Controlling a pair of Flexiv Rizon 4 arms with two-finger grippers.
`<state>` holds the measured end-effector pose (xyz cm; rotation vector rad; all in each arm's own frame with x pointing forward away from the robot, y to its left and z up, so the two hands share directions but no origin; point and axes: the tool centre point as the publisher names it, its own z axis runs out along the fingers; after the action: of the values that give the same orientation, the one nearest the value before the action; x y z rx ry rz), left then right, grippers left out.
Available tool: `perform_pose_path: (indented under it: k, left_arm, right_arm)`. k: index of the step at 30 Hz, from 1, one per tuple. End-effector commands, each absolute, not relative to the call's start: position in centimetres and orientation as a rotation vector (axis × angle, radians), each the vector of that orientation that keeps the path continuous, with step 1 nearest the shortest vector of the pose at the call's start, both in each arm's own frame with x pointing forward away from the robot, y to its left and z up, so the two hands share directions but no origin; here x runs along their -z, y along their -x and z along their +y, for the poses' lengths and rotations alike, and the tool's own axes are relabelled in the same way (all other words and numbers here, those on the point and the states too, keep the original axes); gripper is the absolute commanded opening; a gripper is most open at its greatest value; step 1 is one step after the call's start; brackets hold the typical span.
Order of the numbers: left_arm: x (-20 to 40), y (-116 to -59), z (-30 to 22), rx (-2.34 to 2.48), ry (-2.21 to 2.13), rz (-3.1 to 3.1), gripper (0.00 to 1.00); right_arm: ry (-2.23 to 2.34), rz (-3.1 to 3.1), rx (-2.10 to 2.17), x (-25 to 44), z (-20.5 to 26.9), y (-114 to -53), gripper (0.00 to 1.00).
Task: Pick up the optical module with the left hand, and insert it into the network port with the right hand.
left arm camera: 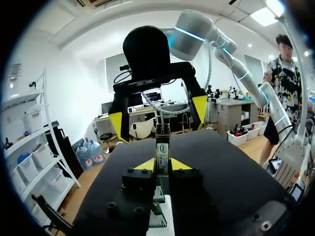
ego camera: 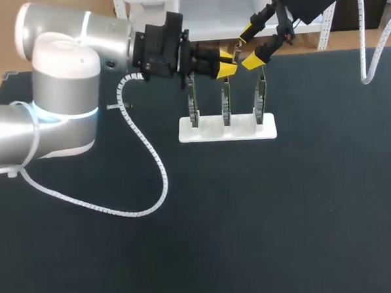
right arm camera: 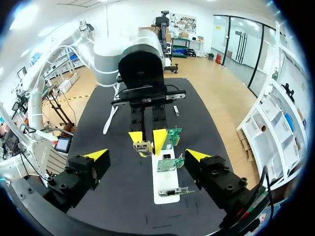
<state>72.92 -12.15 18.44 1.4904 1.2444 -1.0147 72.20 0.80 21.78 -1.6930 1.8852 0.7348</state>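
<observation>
The optical module (left arm camera: 162, 143) is held in the left end effector (ego camera: 228, 61), whose two yellow fingertips (left arm camera: 145, 165) are closed narrowly against its two sides. In the head view this grasp is seen at about 12 o'clock on the black worktop (ego camera: 284, 214), just above the middle one of three upright circuit cards (ego camera: 225, 104). The right end effector (ego camera: 251, 47) is found just beside it at about 1 o'clock, spread wide and holding nothing. In both wrist views the two end effectors are seen facing each other, with the module pointed into the gap between the right one's fingers.

The cards are carried in a row on a white base (ego camera: 244, 129), which is set near the worktop's far edge and well apart from its near edge. Both end effectors are placed close to that far edge. A broad stretch of dark surface is seen from the base toward 3, 6 and 9 o'clock. A white coiled cable (ego camera: 147, 155) from the left arm is draped in a loop over the worktop at about 9 o'clock.

A small light label is seen on the module's upper face in the left wrist view; its print is too small to be read. Which part of a card is the network port cannot be told.
</observation>
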Motion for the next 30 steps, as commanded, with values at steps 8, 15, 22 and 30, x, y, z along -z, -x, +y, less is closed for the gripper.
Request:
perform_pose_path:
  k: [8, 15, 22, 30]
  left_arm:
    - [-18.07, -73.30, -10.93, 0.997, -1.470, 1.257, 0.00]
    - [-17.86, -73.20, -11.35, 1.011, -1.492, 1.258, 0.00]
    - [-17.86, -73.20, -11.35, 1.011, -1.492, 1.258, 0.00]
    - [-17.86, -73.20, -11.35, 1.011, -1.492, 1.258, 0.00]
  right_arm:
    - [1.689, 1.885, -0.730, -21.78, 0.73, -71.97, 1.00]
    - [1.689, 1.885, -0.730, -21.78, 0.73, -71.97, 1.00]
    - [1.689, 1.885, -0.730, -21.78, 0.73, -71.97, 1.00]
    - [1.687, 1.878, -0.740, -21.58, 1.04, -71.80, 1.00]
